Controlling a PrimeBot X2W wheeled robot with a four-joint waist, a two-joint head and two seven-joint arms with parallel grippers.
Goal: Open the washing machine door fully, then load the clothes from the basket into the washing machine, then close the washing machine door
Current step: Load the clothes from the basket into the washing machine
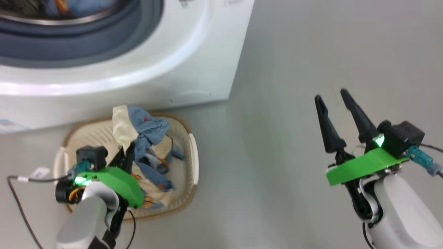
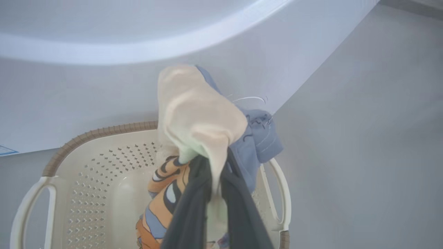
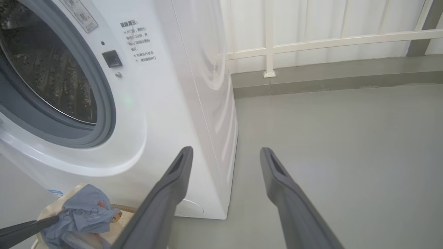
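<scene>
With the washing machine [image 1: 180, 65] open and some blue fabric [image 1: 84, 7] in its drum [image 3: 52, 72], the left hand [image 1: 127, 152] grips the clothes [image 1: 148, 129] over the basket [image 1: 194, 152] on the floor [image 1: 294, 52] at its front, the right hand [image 1: 330, 95] is spread and empty, and I judge more loading and the closing remain.

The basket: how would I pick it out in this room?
Find the big white washing machine; on the grey floor right in front of it sits the basket. It is cream plastic dotted with holes, brown-rimmed, with a handle at each side, and holds blue and cream clothes pinched by the left claw.
</scene>
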